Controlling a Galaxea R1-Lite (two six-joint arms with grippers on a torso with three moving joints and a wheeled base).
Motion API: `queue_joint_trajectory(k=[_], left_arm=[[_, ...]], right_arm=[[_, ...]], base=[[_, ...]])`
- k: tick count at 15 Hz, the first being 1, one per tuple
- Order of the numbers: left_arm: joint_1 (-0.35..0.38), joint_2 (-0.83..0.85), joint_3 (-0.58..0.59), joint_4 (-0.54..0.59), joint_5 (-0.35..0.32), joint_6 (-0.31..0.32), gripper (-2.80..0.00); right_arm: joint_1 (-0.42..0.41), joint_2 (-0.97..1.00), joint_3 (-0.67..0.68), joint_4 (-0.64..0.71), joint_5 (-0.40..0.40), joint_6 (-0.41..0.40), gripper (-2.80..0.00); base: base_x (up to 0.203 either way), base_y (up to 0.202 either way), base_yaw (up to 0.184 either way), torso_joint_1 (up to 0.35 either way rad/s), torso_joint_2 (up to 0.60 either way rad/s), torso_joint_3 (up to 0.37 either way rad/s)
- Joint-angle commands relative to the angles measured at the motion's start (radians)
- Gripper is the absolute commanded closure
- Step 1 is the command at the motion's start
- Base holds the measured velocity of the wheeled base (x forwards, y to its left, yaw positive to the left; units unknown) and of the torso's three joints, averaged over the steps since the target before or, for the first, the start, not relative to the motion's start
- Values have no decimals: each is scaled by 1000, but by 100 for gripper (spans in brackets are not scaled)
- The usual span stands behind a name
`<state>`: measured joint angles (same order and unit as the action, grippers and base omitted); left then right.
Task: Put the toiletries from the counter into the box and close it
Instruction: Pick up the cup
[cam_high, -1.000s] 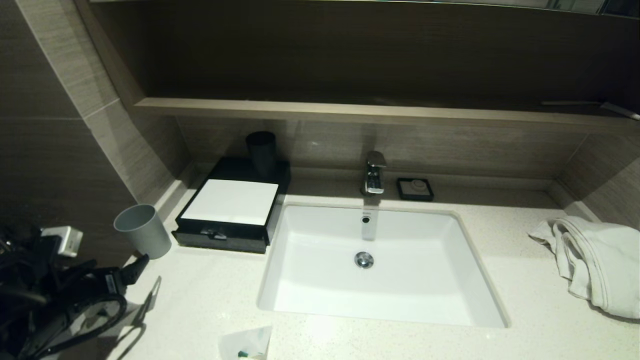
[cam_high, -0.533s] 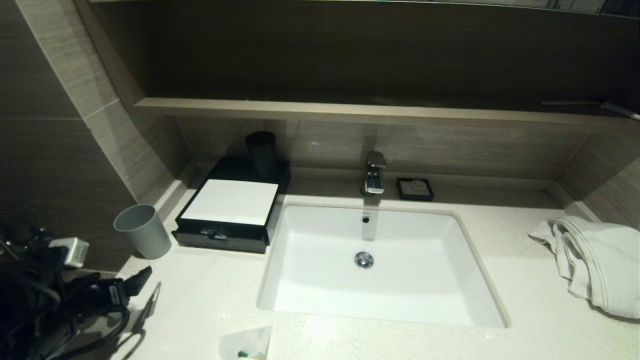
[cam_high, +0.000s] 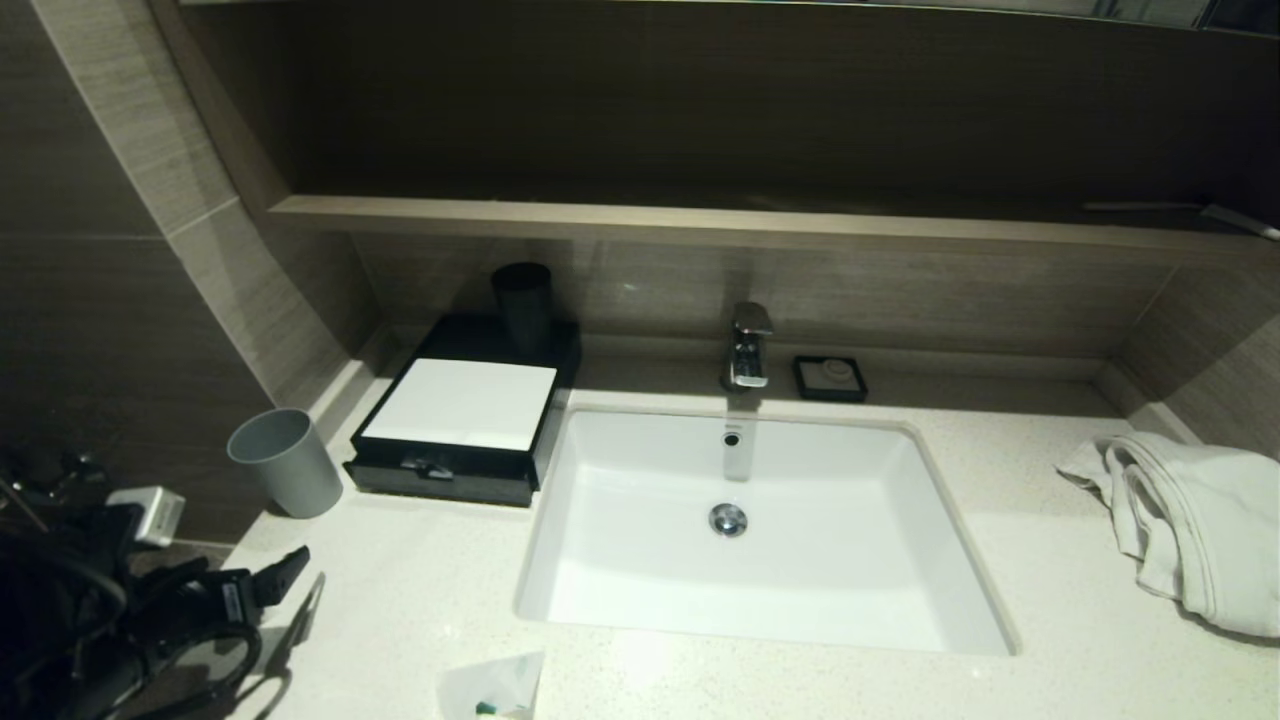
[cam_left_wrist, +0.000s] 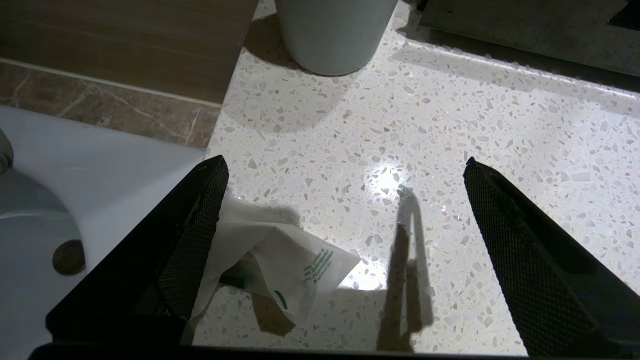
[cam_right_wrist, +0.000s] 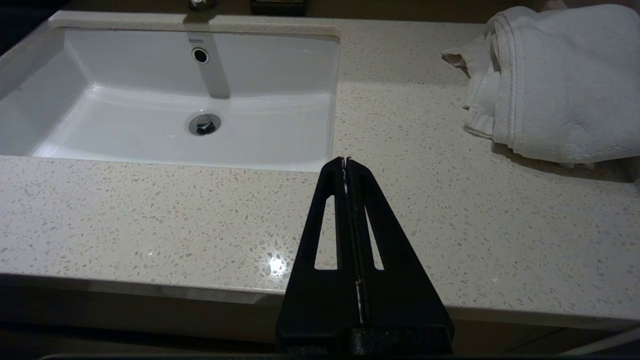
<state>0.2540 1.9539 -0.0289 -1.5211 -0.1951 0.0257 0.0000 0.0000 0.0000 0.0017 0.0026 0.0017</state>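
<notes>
One crinkly white sachet of the toiletries (cam_high: 490, 688) with a green item inside lies at the counter's (cam_high: 1050, 620) near edge, left of the sink, and another sachet lies at the counter's left edge. My left gripper (cam_left_wrist: 344, 162) hovers open over the counter's front left corner. The second sachet (cam_left_wrist: 280, 260) lies partly under one of its fingers (cam_left_wrist: 195, 230), and nothing is between them. In the head view one left finger (cam_high: 290, 565) shows at the lower left. The black box (cam_high: 455, 405) with a white top sits at the back left, drawer front facing forward. My right gripper (cam_right_wrist: 346, 161) is shut and empty over the counter's front edge, right of the sink.
A grey cup (cam_high: 285, 462) stands left of the box. A black cup (cam_high: 523, 300) stands on the box's back. The white sink (cam_high: 760, 590) fills the middle, with a faucet (cam_high: 748, 345) and a small black soap dish (cam_high: 830, 378) behind. A white towel (cam_high: 1190, 530) lies at right.
My left arm has shifted toward the counter's near edge and slightly right, closer to the sachet at the left edge. The sachets, box and right arm have not moved.
</notes>
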Motion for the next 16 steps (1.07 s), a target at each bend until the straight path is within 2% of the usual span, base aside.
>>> queue_joint_trajectory(k=[1,12,16], left_arm=[[1,12,0,-9,-1,0,-280],[1,70,-83,-9,-4,-1,-280],[1,82,-114,-9,-30,-1,-280]], right_arm=[[0,0,0,0,0,0,0],[0,0,0,0,0,0,0],[0,0,0,0,0,0,0]], base=[[0,0,0,0,0,0],[0,0,0,0,0,0],[0,0,0,0,0,0]])
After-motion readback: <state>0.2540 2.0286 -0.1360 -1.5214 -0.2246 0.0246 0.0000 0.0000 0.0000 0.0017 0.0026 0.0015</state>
